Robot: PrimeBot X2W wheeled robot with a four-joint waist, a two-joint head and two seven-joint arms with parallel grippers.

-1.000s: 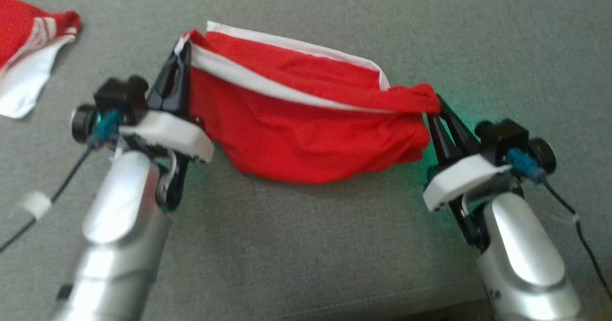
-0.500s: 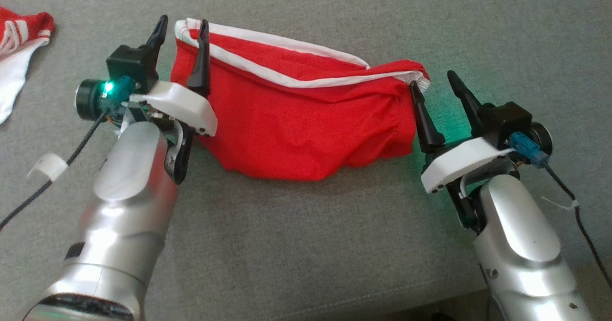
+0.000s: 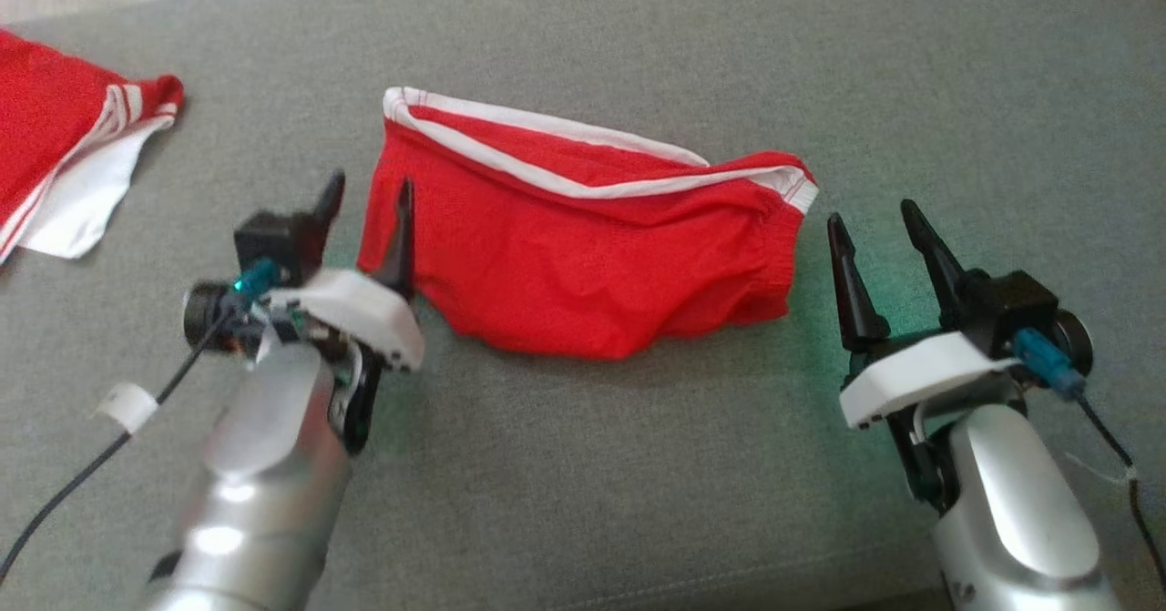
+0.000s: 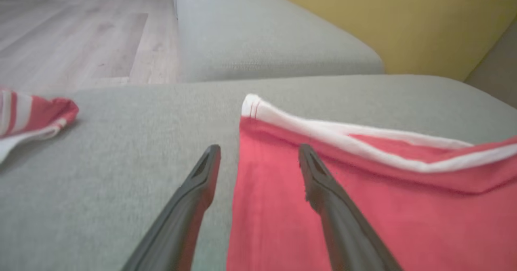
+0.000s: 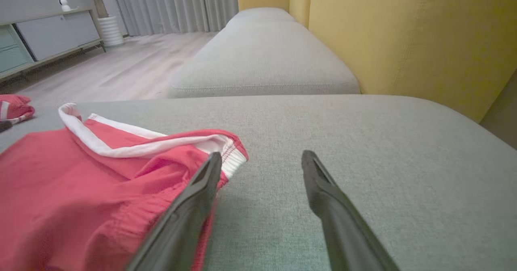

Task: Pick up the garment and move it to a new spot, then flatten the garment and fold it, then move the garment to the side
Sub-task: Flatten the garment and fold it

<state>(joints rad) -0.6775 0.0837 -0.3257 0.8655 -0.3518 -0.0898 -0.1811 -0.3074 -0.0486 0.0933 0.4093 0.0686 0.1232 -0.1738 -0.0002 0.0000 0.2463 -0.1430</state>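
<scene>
One grey sofa cushion (image 3: 638, 465) carries everything. The red garment (image 3: 583, 256), white-trimmed, lies on it slumped and creased, not yet flat. Its long axis runs side to side across the robot's front, with the white band (image 3: 547, 128) along the far edge, the left end set a little farther off than the right. A second red-and-white cloth (image 3: 73, 156) sits well apart at far left. Left claw (image 3: 371, 185): fingers spread, holding nothing, astride the garment's left edge; in the left wrist view one finger (image 4: 323, 194) is over red cloth, the other over bare cushion. Right claw (image 3: 870, 214): spread too, empty, just beside the right-hand corner, bare cushion between its fingers. Judgement: flattening comes next. Each end has its own arm, left the nearer, so the pull would go outward along that axis.
</scene>
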